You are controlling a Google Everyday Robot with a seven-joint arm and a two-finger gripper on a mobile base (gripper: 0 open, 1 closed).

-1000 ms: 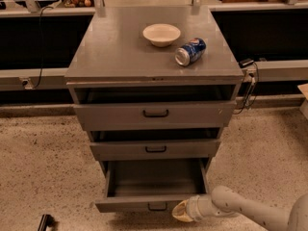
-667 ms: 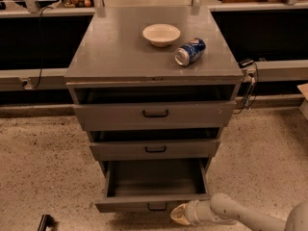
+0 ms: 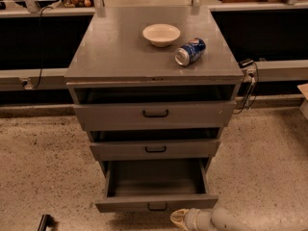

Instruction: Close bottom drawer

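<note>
Contact wants to land flat on the front of the bottom drawer (image 3: 156,179), close to its black handle (image 3: 157,206), so the push runs straight along the slides and the box does not skew. That drawer stands pulled well out, lowest of the three in the cabinet. The tool (image 3: 180,219) sits low near the floor, just in front of the drawer front and a little right of the handle. It is shut. I would bring it slightly left toward centre, then press in steadily and level. A gentle finish matters: the can (image 3: 190,52) lies on its side on the tabletop (image 3: 110,52) near a bowl (image 3: 161,34), and a jolt might set it rolling.
</note>
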